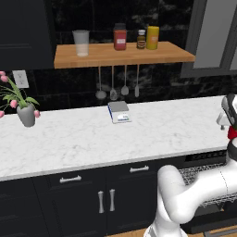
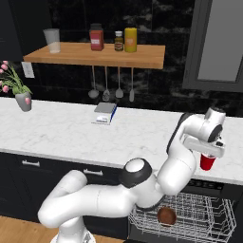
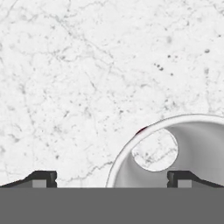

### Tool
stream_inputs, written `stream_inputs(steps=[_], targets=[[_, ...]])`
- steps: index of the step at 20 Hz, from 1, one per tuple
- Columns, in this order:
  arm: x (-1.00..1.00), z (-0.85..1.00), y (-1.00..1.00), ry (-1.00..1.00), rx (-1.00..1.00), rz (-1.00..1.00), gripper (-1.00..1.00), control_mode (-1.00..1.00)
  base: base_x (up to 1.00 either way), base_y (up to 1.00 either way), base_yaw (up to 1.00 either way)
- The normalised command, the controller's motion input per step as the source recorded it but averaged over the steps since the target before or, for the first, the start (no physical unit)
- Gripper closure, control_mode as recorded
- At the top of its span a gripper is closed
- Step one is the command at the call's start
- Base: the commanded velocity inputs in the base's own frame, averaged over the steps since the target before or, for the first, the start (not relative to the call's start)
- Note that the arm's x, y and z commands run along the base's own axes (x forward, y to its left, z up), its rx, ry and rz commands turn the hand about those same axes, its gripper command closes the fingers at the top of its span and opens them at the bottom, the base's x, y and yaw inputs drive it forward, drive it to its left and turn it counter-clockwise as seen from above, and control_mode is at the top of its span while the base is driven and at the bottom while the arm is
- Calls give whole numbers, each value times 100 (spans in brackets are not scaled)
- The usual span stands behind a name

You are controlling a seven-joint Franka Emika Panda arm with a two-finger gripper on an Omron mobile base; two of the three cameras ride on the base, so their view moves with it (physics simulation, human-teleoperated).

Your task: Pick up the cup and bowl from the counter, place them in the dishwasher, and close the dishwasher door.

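Note:
The red cup [image 2: 207, 162] stands upright on the white marble counter [image 2: 71, 133] near its right front edge, above the dishwasher. My gripper [image 2: 207, 153] hangs directly over it, pointing down, open. In the hand view the cup's white inside and rim [image 3: 192, 144] lie at lower right; my gripper [image 3: 112, 178] is spread wide, one fingertip [image 3: 181, 178] over the cup's mouth, the other over bare counter. A sliver of the cup [image 1: 231, 133] peeks out under the hand in the left base view. The dark-brown bowl [image 2: 166, 216] sits in the dishwasher's pulled-out wire rack [image 2: 209, 213]. The dishwasher door is partly in view, lowered open beneath the rack.
A small kitchen scale [image 1: 119, 112] lies mid-counter and a grey vase of pink flowers [image 1: 26, 115] stands at the left. Above, a wooden shelf [image 1: 162, 54] holds a tumbler, a jar and bottles, with utensils [image 1: 113, 88] hanging beneath. My arm arches over the rack.

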Motion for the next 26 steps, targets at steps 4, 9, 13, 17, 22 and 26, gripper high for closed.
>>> stream_inputs(steps=[4,9,13,17,22,26], targets=[[9,-36,0,0,0,0,-100,-100,0,0,0],[1,-5,0,0,0,0,-100,-100,0,0,0],[0,0,0,0,0,0,100,-100,0,0,0],[0,0,0,0,0,0,100,-100,0,0,0],[-12,0,0,0,0,0,100,-100,0,0,0],[-42,0,0,0,0,0,100,-100,0,0,0]])
